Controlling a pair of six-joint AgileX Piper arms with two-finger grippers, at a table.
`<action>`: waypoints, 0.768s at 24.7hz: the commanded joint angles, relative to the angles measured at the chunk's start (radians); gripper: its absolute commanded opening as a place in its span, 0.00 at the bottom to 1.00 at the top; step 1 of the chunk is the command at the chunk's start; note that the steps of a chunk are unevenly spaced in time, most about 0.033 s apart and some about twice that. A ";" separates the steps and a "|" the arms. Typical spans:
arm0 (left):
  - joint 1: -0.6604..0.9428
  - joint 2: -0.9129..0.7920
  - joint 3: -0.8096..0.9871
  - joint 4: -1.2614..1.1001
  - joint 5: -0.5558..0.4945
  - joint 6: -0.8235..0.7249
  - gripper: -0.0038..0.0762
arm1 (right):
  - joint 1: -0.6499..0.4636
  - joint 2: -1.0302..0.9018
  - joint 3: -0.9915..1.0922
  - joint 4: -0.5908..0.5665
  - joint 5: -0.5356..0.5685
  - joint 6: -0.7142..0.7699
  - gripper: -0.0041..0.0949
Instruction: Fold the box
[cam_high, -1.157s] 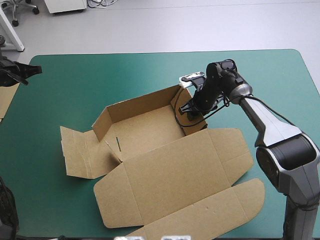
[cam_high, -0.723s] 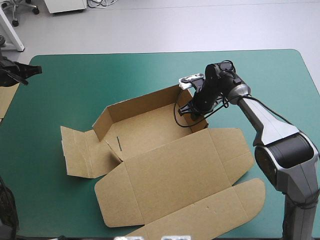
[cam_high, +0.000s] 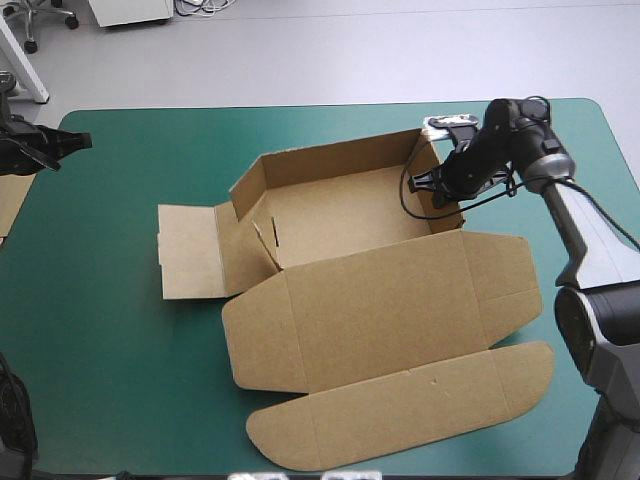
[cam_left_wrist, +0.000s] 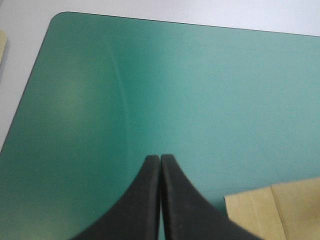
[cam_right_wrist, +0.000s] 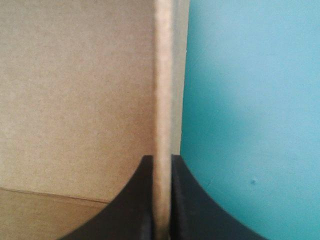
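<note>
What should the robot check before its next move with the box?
1. The right gripper pinches the box by its right wall: ok, the board sits between its shut fingers.
2. The back wall stands up: ok.
3. The left flap stands up: not ok, it lies flat on the table.
4. The left gripper is ready to help: not ok, it is shut on nothing, off by the table's far left corner.
5. The lid is out of the way: ok, flat toward the near edge.
6. The grip is firm enough: cannot tell.
</note>
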 joint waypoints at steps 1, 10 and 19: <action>0.003 -0.034 0.002 -0.126 -0.033 0.040 0.04 | -0.049 -0.107 -0.030 0.153 0.007 -0.046 0.02; -0.004 -0.111 0.323 -0.277 -0.188 0.186 0.04 | -0.049 -0.143 -0.030 0.164 -0.023 -0.071 0.02; -0.109 -0.249 0.540 -0.263 -0.302 0.198 0.04 | -0.057 -0.190 -0.032 0.229 -0.071 -0.103 0.02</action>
